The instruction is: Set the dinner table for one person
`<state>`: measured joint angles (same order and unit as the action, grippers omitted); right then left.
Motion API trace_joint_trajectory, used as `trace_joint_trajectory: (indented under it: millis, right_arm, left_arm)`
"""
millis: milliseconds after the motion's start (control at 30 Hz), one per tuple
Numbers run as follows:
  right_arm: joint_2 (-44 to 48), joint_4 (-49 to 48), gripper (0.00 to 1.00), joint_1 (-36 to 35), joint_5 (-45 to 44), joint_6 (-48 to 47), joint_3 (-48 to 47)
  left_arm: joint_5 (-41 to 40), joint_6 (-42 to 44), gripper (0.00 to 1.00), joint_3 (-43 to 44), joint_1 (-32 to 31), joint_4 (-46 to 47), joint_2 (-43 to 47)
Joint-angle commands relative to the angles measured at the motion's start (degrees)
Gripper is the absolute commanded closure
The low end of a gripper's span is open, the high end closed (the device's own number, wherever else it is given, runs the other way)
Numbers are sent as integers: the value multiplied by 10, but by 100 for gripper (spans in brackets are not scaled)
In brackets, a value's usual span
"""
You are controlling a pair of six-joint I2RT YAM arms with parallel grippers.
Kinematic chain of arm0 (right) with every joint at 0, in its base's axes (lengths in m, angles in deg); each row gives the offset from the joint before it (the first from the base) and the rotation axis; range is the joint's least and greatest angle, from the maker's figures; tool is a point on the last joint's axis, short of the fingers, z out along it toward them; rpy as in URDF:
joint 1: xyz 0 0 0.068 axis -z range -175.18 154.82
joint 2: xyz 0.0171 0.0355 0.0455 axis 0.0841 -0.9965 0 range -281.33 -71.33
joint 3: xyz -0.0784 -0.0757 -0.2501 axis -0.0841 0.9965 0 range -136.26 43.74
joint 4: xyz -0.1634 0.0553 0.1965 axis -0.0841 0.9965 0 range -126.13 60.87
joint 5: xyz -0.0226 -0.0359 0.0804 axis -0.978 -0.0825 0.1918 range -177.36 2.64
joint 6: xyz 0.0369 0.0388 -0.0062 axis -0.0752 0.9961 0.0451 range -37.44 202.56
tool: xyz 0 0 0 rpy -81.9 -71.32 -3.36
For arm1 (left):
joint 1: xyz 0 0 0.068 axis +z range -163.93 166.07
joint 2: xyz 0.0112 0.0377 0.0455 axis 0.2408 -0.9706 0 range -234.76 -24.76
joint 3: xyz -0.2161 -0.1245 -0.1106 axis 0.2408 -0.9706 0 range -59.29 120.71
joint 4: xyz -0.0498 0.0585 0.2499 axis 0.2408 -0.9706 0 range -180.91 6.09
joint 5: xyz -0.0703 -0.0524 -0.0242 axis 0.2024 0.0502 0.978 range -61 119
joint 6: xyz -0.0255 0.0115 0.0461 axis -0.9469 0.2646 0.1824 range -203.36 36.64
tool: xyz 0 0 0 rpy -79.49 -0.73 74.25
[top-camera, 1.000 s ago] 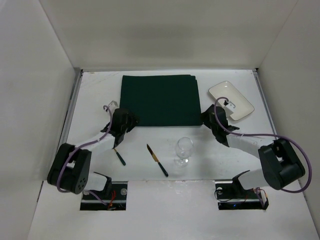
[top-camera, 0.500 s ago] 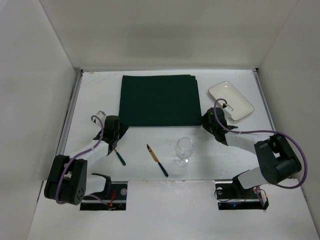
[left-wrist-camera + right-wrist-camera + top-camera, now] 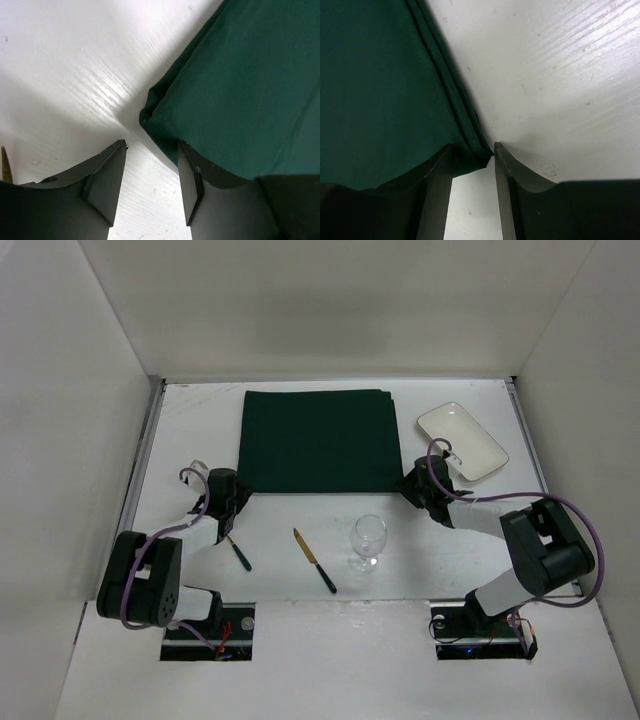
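Top external view: fills most of the frame with the dinner table [image 3: 190,430], matte white, railed down both sides. Carries a dark green mat [image 3: 315,440] lying flat toward the far edge, roughly centred. Finds the left claw [image 3: 151,150] pulled back since a second ago, a little nearer the table's left and near edges. Now spread, with the mat's near-left corner just ahead of the fingertips, nothing between them, and one finger overlapping the cloth edge. Has the right claw [image 3: 473,150] barely shifted but narrowed from a wide spread, now straddling the folded near-right corner. Cannot tell whether already pinching the cloth or merely touching it.

Leaves everything else unmoved:
- white rectangular plate [image 3: 462,440] near the far right corner
- wine glass [image 3: 367,538] upright toward the near edge
- knife [image 3: 314,560] and a dark-handled utensil [image 3: 240,555] toward the near edge, all off the mat

Reads as a grab at both near corners in preparation, probably to drag or straighten the mat. Means the setting proper not yet begun, with plate, glass and cutlery still to be placed.
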<state>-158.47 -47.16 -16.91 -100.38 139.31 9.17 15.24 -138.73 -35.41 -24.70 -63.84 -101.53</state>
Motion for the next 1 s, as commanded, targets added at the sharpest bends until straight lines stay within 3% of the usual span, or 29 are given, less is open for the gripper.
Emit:
trace_joint_trajectory:
  millis: [0,167,333,467,700,967]
  right_arm:
    - [-4,-27,58,0,12,6,-13]
    - [-12,-37,67,1,16,5,-13]
    - [-14,-38,78,2,26,6,-11]
    - [-5,-38,87,7,24,7,-9]
    - [27,-23,97,16,32,7,9]
    - [105,17,97,17,45,5,47]
  left_arm:
    - [-14,6,58,13,15,10,-16]
    - [-13,8,65,23,16,28,-40]
    - [-14,8,84,27,21,37,-52]
    - [-9,15,91,27,24,44,-57]
    - [-12,27,96,-8,25,24,1]
    - [-13,33,97,-61,15,-28,105]
